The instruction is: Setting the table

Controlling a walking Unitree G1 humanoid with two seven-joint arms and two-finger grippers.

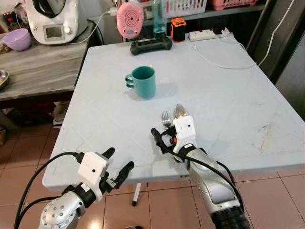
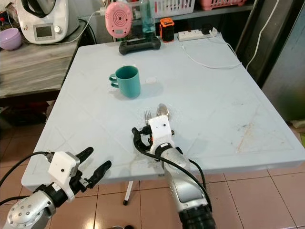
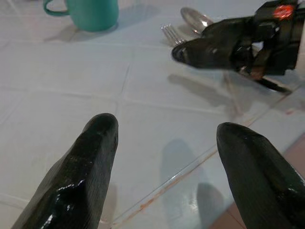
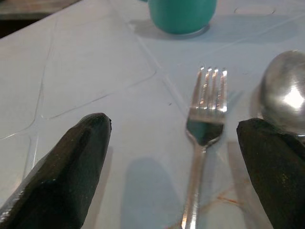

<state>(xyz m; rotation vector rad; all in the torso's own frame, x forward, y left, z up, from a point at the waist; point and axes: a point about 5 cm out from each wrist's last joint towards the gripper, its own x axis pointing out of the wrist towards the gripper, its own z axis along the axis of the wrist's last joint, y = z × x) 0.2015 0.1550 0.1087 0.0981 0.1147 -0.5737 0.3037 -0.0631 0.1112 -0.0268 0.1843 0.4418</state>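
Observation:
A teal mug (image 1: 143, 81) stands upright on the pale blue table (image 1: 228, 109), left of centre. Closer to me, a steel fork (image 4: 206, 117) and spoon (image 4: 285, 95) lie side by side, heads pointing toward the mug. My right gripper (image 1: 167, 136) hovers low over their handles and is open. In the right wrist view the fork lies between the wide-spread fingers (image 4: 71, 167), and the spoon is beside the other finger. My left gripper (image 1: 120, 159) is open and empty at the table's front left edge, apart from the cutlery.
At the table's far edge stand a pink round device (image 1: 129, 19) on a black base (image 1: 151, 45), a bottle (image 1: 159, 19), an orange gadget (image 1: 178, 28) and a power strip (image 1: 207, 34) with a white cable (image 1: 224, 61). A wooden side table (image 1: 38, 71) on the left carries an appliance (image 1: 52, 19) and a purple bowl (image 1: 17, 39).

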